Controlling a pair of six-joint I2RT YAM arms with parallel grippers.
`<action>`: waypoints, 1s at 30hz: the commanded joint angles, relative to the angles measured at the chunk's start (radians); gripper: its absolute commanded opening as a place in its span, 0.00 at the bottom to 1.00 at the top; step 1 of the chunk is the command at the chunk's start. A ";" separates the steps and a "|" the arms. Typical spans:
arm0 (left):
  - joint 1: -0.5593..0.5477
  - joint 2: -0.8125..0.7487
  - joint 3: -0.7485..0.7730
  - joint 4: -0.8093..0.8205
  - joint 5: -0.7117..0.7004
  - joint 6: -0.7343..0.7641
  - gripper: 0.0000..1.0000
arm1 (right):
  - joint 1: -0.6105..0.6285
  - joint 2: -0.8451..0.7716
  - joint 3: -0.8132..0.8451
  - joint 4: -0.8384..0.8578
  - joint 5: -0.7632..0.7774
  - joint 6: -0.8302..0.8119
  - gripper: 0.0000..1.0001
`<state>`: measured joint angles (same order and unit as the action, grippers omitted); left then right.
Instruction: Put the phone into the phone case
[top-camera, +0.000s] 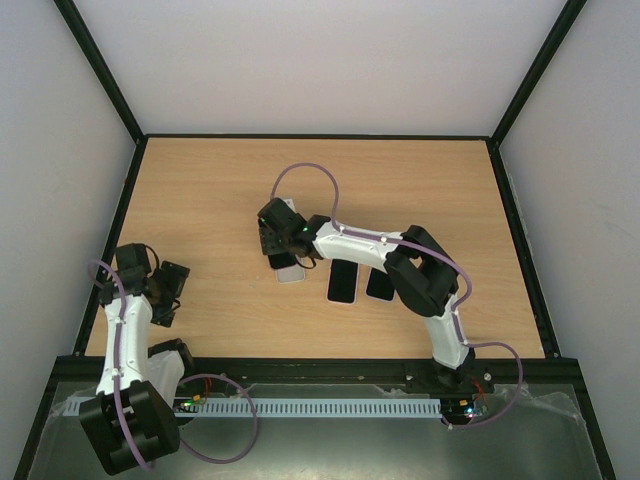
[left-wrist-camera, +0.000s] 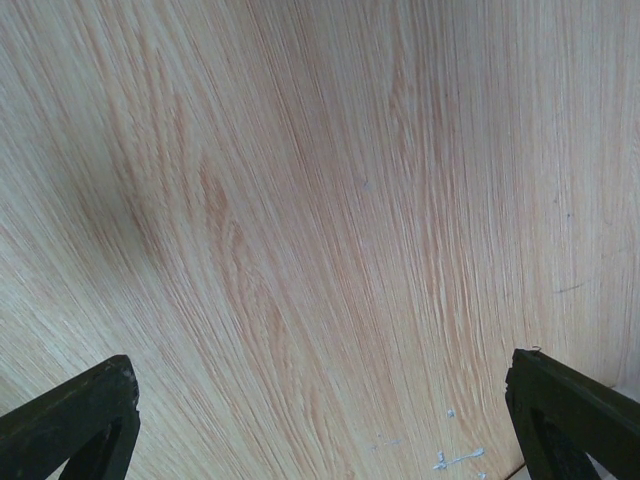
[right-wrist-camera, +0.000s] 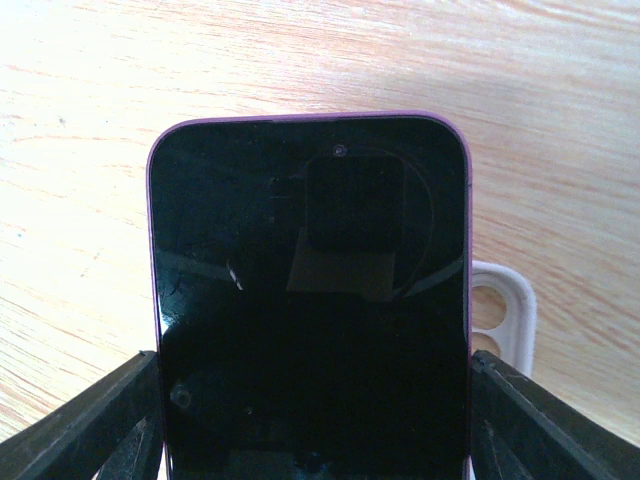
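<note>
Over the wooden table (top-camera: 220, 200), right fingers (right-wrist-camera: 90, 420) clamp the phone (right-wrist-camera: 310, 320); left fingers (left-wrist-camera: 70, 415) spread wide, empty.

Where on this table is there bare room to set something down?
The far strip of the table and its right side beyond the black slabs are bare. The middle is crowded: phone, white case, slabs.

Wooden table (top-camera: 220, 190) — white walls (top-camera: 320, 60)

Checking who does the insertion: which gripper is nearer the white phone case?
Right. The right gripper holds the phone over the white phone case; the left gripper hangs open above the table, off to its left.
</note>
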<state>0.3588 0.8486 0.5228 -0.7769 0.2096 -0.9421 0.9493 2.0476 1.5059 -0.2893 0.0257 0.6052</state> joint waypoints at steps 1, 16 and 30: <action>0.005 -0.015 -0.025 -0.013 0.009 0.018 0.99 | 0.006 -0.013 -0.003 0.080 0.016 0.125 0.60; 0.006 -0.022 -0.022 -0.016 0.003 0.025 0.99 | -0.041 0.007 -0.130 0.109 -0.008 0.145 0.66; 0.006 -0.037 -0.013 -0.025 -0.015 0.014 0.99 | -0.042 0.001 -0.148 0.124 -0.097 0.151 0.75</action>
<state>0.3588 0.8242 0.5053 -0.7769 0.2047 -0.9241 0.9096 2.0510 1.3750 -0.2028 -0.0242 0.7444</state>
